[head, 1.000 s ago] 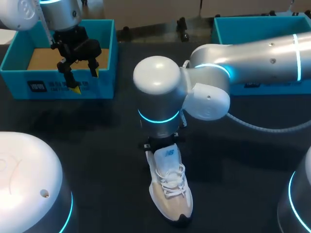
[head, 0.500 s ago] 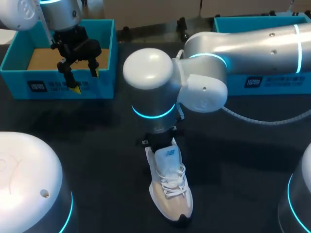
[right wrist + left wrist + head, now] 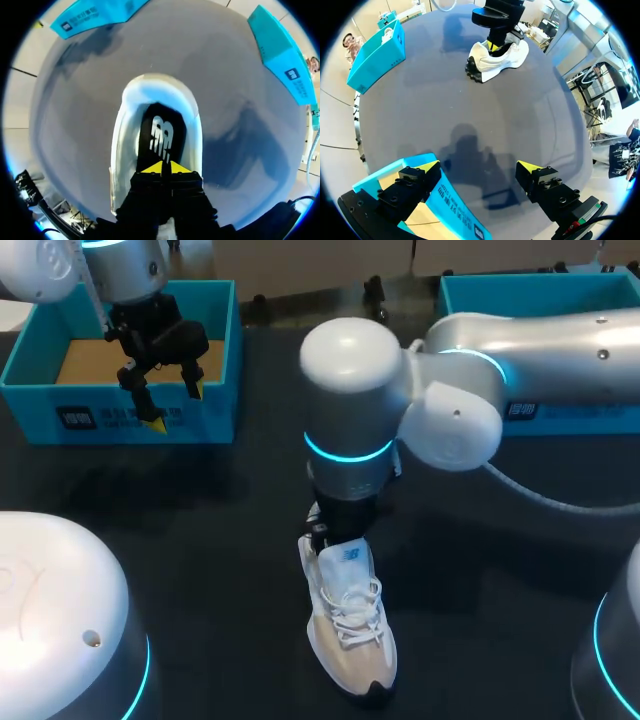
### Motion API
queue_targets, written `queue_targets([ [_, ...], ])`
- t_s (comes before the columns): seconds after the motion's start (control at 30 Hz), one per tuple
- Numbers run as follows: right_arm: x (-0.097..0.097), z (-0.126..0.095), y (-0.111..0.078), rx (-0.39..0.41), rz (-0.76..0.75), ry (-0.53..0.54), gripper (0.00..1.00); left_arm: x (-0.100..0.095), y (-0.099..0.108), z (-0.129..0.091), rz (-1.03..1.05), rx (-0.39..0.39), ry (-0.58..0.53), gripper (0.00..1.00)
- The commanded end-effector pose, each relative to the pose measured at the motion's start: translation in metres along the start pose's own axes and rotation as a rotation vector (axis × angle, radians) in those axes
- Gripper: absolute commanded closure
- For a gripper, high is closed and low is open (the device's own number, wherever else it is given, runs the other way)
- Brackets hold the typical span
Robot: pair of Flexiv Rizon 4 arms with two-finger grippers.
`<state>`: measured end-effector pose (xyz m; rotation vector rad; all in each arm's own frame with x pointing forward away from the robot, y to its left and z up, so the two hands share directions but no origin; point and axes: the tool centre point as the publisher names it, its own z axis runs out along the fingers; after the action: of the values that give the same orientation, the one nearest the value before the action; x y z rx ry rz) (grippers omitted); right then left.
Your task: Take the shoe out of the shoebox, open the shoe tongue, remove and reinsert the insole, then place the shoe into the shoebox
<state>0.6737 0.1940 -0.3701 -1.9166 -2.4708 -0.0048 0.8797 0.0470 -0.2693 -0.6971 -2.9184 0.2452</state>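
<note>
A white sneaker (image 3: 350, 635) stands on the dark table, toe toward the near edge, laces tied. My right gripper (image 3: 162, 167) is above its opening, shut, yellow tips touching with nothing visible between them. Ahead of the tips, the black insole (image 3: 161, 131) lies flat inside the shoe's white collar (image 3: 124, 135). In the head view the right arm's wrist (image 3: 348, 420) hides the heel. My left gripper (image 3: 176, 405) hangs open over the front wall of the left blue shoebox (image 3: 110, 422), empty. From the left wrist view, the left gripper (image 3: 477, 167) faces the distant sneaker (image 3: 500, 57).
A second blue box (image 3: 540, 300) stands at the back right, behind the right arm; it shows as the blue box (image 3: 375, 55) and the blue box (image 3: 280, 50). The left shoebox (image 3: 95, 15) shows a brown cardboard floor (image 3: 85, 360). Dark tabletop surrounds the shoe.
The right arm's wrist has swung right and slightly back over the shoe. The sneaker and the left arm have stayed put.
</note>
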Motion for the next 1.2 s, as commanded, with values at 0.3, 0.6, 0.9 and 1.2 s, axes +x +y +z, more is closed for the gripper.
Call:
queue_targets([
  [0.3,0.009,-0.001,0.007,0.092,-0.038,0.077,0.73,0.0,0.0,0.0,0.0,-0.002,0.001,0.0],
  [0.6,0.016,-0.002,-0.003,0.094,-0.022,0.082,0.59,0.0,0.0,0.0,0.0,-0.002,0.001,0.0],
  [0.9,0.026,-0.009,-0.008,0.111,-0.012,0.066,0.03,0.0,0.0,0.0,0.0,-0.002,0.001,0.0],
  [1.2,0.03,-0.009,-0.018,0.115,0.018,0.065,0.0,0.0,0.0,0.0,0.0,-0.002,0.001,0.0],
])
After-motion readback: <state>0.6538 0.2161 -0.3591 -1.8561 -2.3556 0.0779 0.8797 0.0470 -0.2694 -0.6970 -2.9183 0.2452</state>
